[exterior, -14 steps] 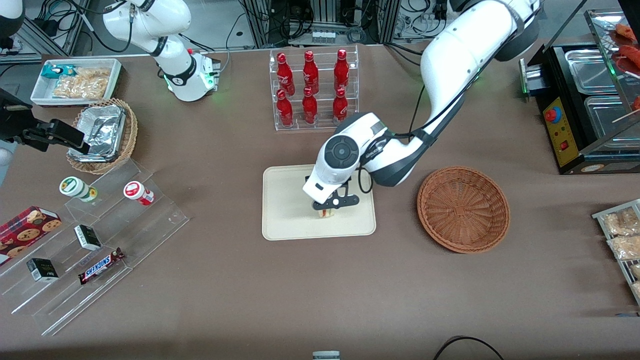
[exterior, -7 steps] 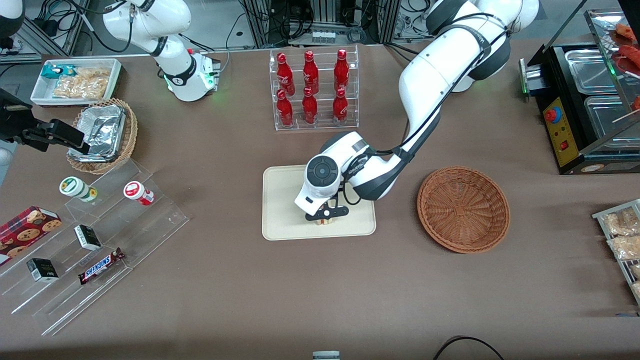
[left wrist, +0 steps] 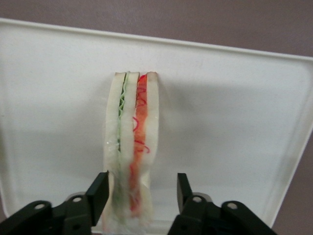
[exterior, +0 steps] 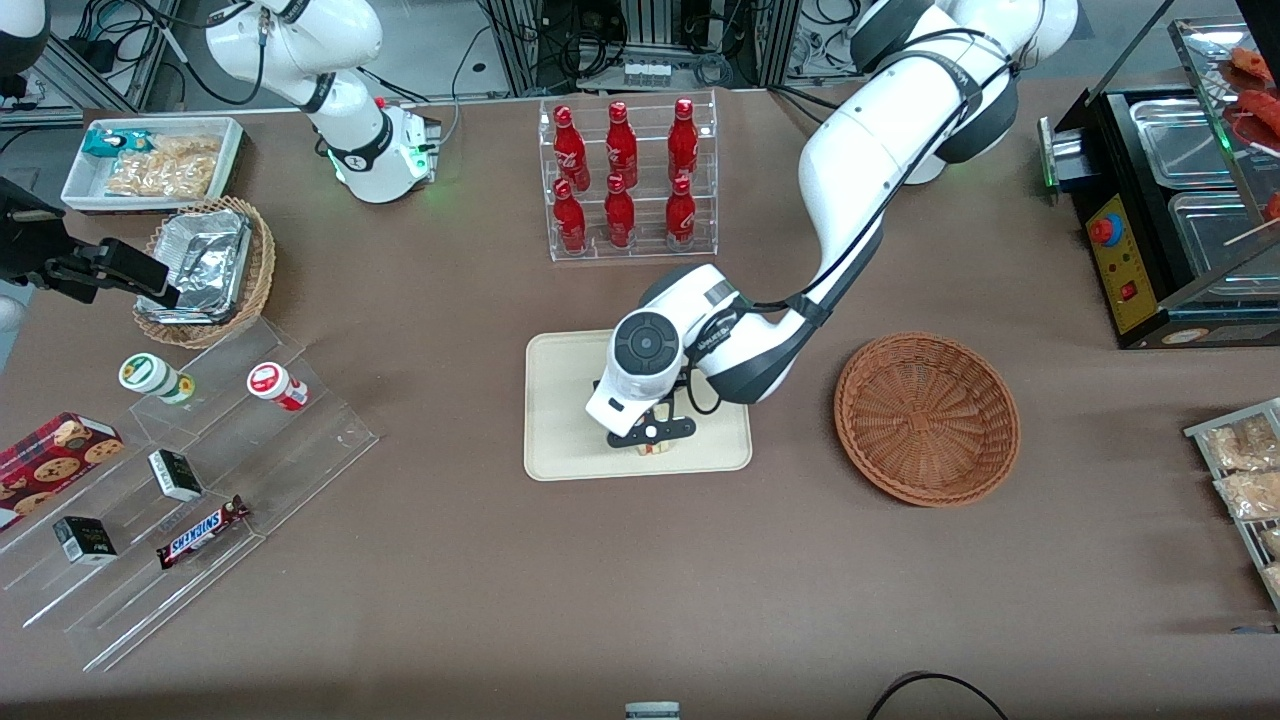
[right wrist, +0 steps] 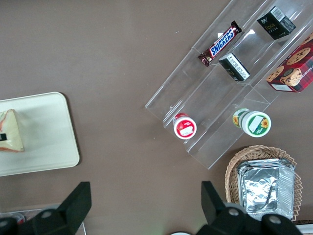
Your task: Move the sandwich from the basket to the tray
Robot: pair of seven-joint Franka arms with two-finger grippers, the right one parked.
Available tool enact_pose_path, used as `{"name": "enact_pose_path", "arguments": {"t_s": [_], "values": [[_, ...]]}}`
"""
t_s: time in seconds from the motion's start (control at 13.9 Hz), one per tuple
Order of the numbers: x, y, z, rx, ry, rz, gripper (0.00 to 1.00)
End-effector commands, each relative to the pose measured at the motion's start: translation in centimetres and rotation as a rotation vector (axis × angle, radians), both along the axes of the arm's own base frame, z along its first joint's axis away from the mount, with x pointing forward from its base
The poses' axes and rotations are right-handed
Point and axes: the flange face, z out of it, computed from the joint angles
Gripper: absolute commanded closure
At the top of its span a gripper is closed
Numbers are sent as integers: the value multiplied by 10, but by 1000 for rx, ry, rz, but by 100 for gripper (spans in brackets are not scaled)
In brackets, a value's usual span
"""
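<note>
The left arm's black two-fingered tool (left wrist: 142,191) hung low over the flat cream rectangular tray (exterior: 560,455), its fingers spread with a gap on only one side of the pale triangular bread sandwich (left wrist: 132,147). That wedge stood on the tray's smooth surface, its green and red-orange filling showing as wavy stripes. The round reddish-brown woven wicker basket (exterior: 927,417) sat on the brown worktop (exterior: 640,580) near the tray, toward the working arm's end.

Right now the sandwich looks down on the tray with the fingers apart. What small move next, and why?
Probably lift the gripper straight up. The sandwich already rests on the tray, near the edge closest to the front camera, and the wrist view shows a gap between only the right finger and the bread. So it seems released; a vertical retreat should avoid tipping it. The basket is empty.
</note>
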Motion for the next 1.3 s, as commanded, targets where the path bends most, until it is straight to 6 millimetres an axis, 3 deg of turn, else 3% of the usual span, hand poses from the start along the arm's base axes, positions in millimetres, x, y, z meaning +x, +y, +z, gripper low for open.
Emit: {"name": "enact_pose_path", "arguments": {"t_s": [0.0,0.29,0.5,0.94,1.22], "values": [[-2,16,58,63,-20,-9,0],[2,48,102,149,-6,12,0],[11,79,105,193,15,35,0],[35,215,135,230,29,44,0],[30,284,154,221,55,-10,0]]}}
